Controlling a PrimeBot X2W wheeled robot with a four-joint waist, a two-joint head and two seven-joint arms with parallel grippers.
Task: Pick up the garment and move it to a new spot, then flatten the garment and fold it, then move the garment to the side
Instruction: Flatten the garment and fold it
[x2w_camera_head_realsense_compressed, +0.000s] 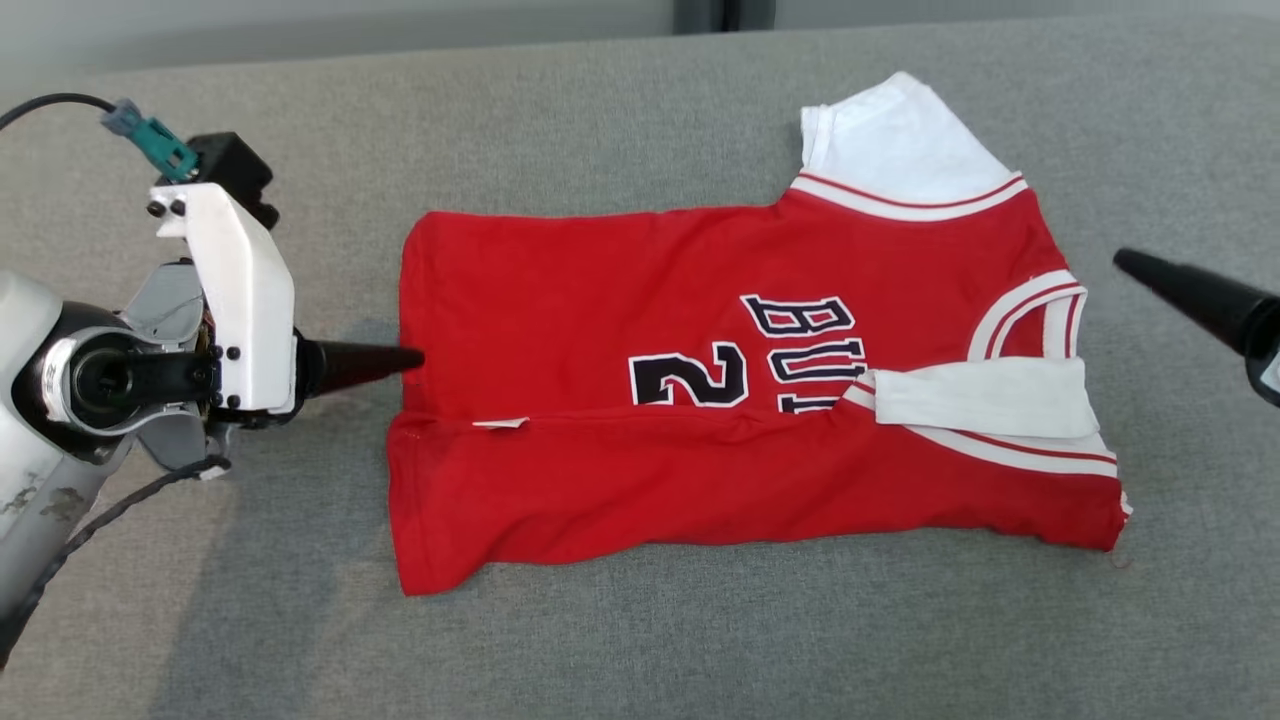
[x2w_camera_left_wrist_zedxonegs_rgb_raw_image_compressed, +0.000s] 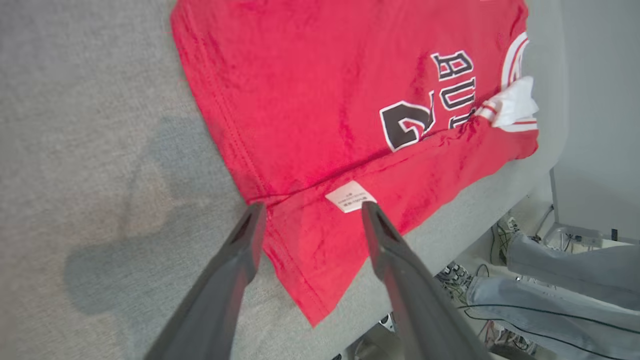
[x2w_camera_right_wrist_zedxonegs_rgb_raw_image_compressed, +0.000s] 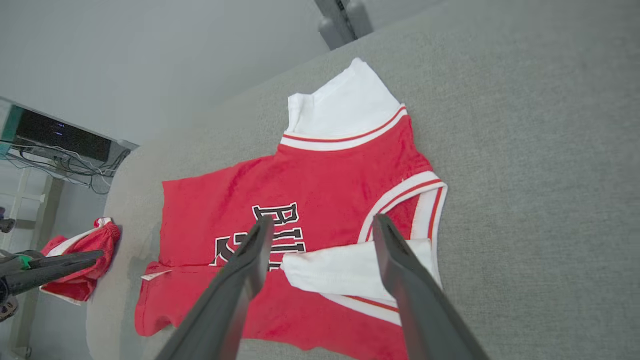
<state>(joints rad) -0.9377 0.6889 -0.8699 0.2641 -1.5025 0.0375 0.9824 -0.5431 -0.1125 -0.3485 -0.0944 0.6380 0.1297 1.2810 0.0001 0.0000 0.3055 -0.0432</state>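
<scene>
One red jersey (x2w_camera_head_realsense_compressed: 600, 300) lies on a grey upholstered surface (x2w_camera_head_realsense_compressed: 700, 640).

Grey fabric-covered desk (x2w_camera_head_realsense_compressed: 640, 650). Red-and-white cloth (x2w_camera_right_wrist_zedxonegs_rgb_raw_image_compressed: 82, 260) lying at desk edge. Black box (x2w_camera_right_wrist_zedxonegs_rgb_raw_image_compressed: 60, 134), tangled cables (x2w_camera_right_wrist_zedxonegs_rgb_raw_image_compressed: 75, 167) beneath it. Person's legs in jeans (x2w_camera_left_wrist_zedxonegs_rgb_raw_image_compressed: 525, 302) beside desk.
</scene>
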